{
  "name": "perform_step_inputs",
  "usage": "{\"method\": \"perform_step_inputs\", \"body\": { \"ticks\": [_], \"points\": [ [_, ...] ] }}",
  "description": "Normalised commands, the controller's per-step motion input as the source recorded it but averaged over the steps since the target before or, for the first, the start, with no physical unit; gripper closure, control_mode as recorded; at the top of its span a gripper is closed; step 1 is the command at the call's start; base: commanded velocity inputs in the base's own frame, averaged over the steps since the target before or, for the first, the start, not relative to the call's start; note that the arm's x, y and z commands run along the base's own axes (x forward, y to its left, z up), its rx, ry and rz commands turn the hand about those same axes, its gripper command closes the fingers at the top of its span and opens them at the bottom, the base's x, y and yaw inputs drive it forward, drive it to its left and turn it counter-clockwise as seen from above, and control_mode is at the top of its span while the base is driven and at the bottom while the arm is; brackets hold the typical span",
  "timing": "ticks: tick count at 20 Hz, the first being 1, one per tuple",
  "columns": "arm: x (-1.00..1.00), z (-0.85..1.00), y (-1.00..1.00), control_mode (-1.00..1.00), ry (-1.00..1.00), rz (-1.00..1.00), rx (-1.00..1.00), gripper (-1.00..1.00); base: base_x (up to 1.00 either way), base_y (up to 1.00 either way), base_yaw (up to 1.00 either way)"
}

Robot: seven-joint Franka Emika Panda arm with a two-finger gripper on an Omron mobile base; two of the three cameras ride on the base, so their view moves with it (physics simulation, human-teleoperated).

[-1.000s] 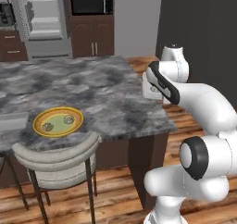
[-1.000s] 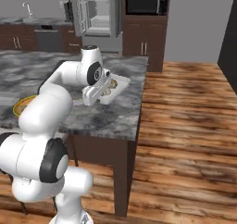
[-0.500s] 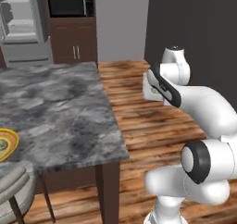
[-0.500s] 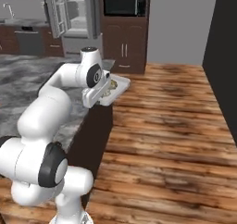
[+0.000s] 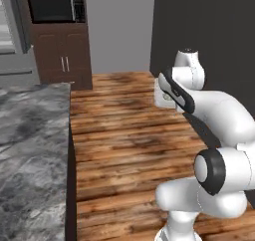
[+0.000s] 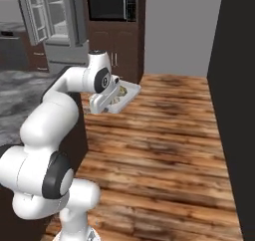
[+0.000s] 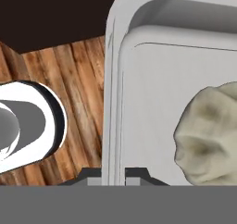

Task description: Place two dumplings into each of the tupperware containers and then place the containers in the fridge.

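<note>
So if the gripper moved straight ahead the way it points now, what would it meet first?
The gripper is already shut on the container rim; beyond lies the wooden floor, though depth is unclear.

White arm (image 6: 55, 110), dark joint rings

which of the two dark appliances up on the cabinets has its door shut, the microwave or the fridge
The black microwave, set in the dark wood cabinet, has its door shut. The silver fridge to its left stands open, pale shelves showing.
</note>
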Motion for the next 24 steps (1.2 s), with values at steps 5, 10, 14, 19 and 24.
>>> {"method": "perform_step_inputs", "body": {
  "ticks": [5,10,14,19,24],
  "points": [
    [0.00,0.00,0.00,1.00,0.00,0.00,0.00,1.00,1.00,-0.83,0.10],
    [0.00,0.00,0.00,1.00,0.00,0.00,0.00,1.00,1.00,-0.11,0.08],
    [0.00,0.00,0.00,1.00,0.00,0.00,0.00,1.00,1.00,0.00,0.09],
    [0.00,0.00,0.00,1.00,0.00,0.00,0.00,1.00,1.00,0.00,0.14],
    [0.00,0.00,0.00,1.00,0.00,0.00,0.00,1.00,1.00,0.00,0.61]
  ]
}}
